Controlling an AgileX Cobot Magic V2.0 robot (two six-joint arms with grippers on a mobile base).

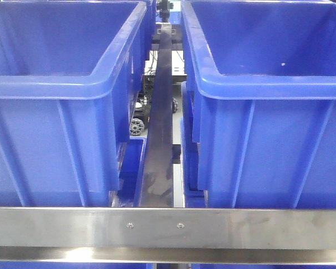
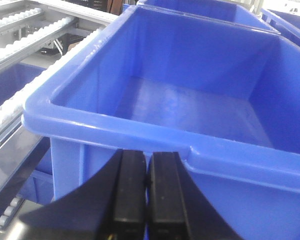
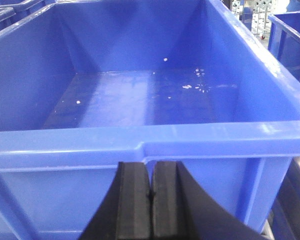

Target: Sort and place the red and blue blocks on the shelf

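Shelf with 2 blue bins

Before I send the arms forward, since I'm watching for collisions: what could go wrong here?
1. The left hand, shut with nothing in it, sits low against the left bin; advancing could ram its front rim.
2. The right hand, also shut, faces the right bin likewise.
3. No red or blue block shows in any view, so there may be nothing to place.
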